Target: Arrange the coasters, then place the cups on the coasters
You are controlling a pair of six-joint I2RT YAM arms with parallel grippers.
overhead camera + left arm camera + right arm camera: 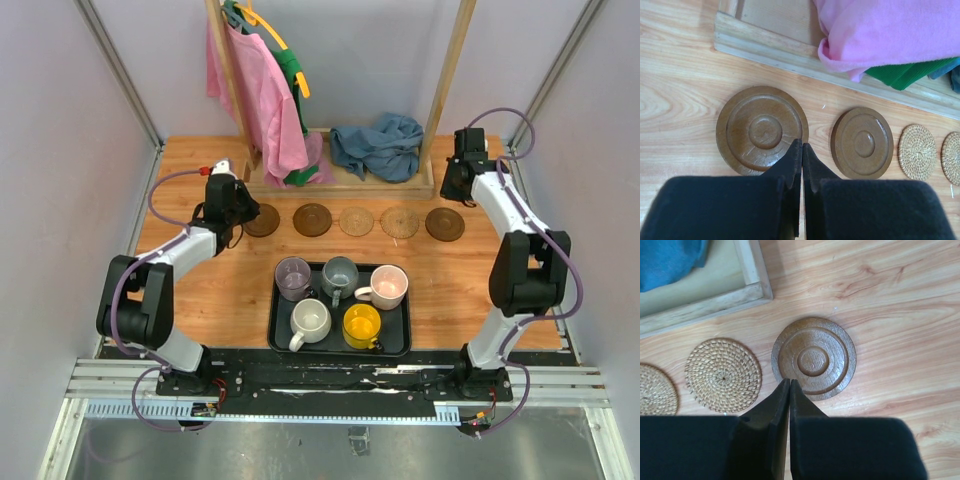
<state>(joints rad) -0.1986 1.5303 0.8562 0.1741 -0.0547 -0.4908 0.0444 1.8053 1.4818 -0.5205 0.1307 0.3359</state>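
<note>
Coasters (357, 221) in one row behind tray (278, 325); cups (340, 275) sit in tray. Left gripper (801, 144) and right gripper (790, 381) both clenched, empty.

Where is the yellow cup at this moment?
In the top view, the yellow cup stands in the black tray, in its near row, right of the cream-white cup.
</note>
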